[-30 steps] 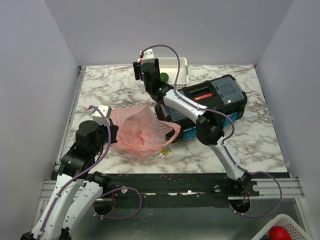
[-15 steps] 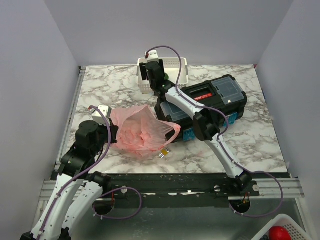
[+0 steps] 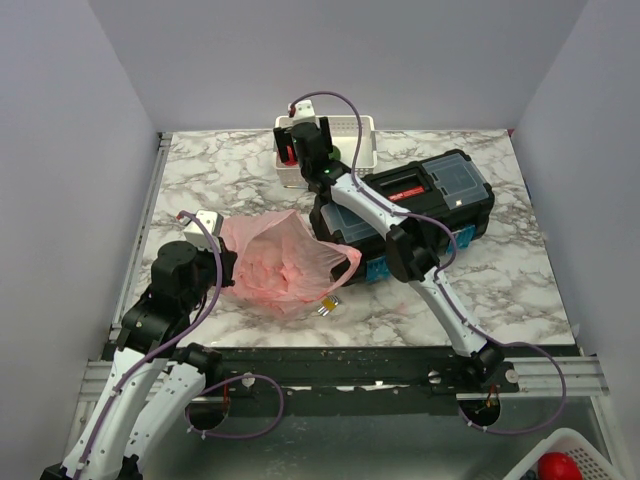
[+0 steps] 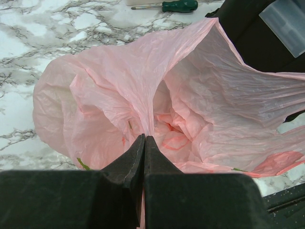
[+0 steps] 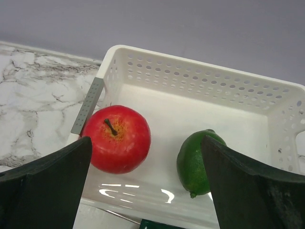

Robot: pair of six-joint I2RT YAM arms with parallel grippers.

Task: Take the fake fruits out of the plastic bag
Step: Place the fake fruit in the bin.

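The pink plastic bag point(image 3: 280, 262) lies crumpled on the marble table, its mouth gaping toward the toolbox. My left gripper point(image 4: 144, 138) is shut on the bag's near rim point(image 4: 119, 90); inside, only wrinkled film shows. Two of the fake fruits rest in the white perforated basket point(image 5: 200, 71): a red apple point(image 5: 116, 138) and a dark green one point(image 5: 198, 162). My right gripper point(image 5: 145, 143) hovers open just above them, one finger outside each fruit, holding nothing. From above, the right gripper point(image 3: 303, 150) is over the basket point(image 3: 355, 135) at the back.
A black toolbox point(image 3: 440, 195) sits right of the bag, under the right arm. A small yellow clip point(image 3: 327, 306) lies by the bag's near corner. A green-handled screwdriver point(image 4: 178, 5) lies beyond the bag. Another white basket point(image 3: 575, 450) stands off the table, bottom right.
My right gripper shifted slightly over the basket and opened wide; the red apple now lies free in the basket. The left arm and the bag have stayed put.
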